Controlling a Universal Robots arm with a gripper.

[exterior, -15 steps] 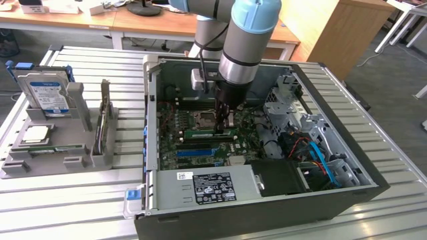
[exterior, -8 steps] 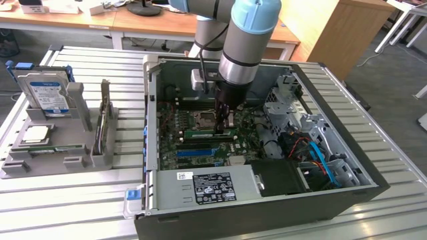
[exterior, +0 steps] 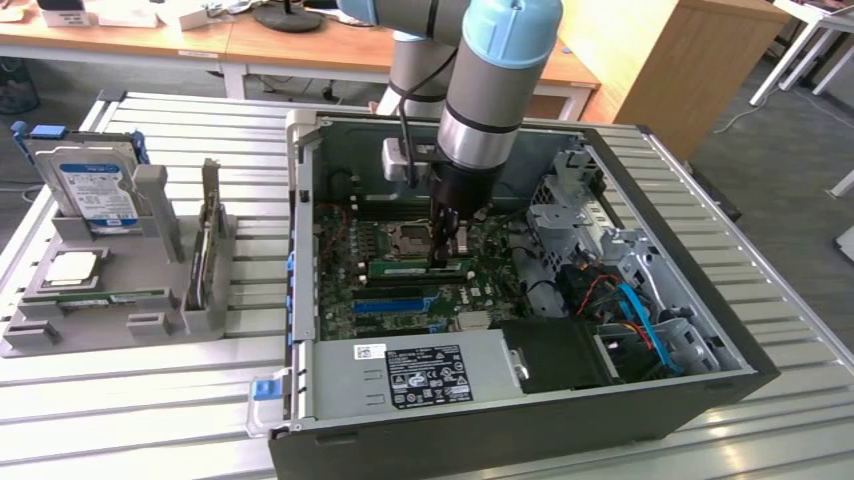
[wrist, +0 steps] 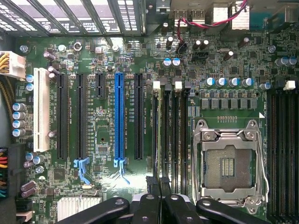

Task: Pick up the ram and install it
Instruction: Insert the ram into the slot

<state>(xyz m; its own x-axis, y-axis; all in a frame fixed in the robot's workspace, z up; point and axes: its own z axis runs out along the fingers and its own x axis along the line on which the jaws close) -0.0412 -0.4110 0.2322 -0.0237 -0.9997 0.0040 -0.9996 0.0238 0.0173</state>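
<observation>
- Seating the ram is, in our judgement, the step in hand: the arm reaches down into the open computer case (exterior: pixel 534 435), over the motherboard (wrist: pixel 100 121).
- We find the gripper (wrist: pixel 161 205) with its fingers pressed together, pinching the ram between them, tips low beside the CPU socket (wrist: pixel 229 163).
- We locate the ram (exterior: pixel 416 267) standing on edge in a memory slot, directly between the fingertips.
- Completing the seat calls for straight, even downward pressure along the stick until the slot latches (wrist: pixel 156 85) lock.
</observation>
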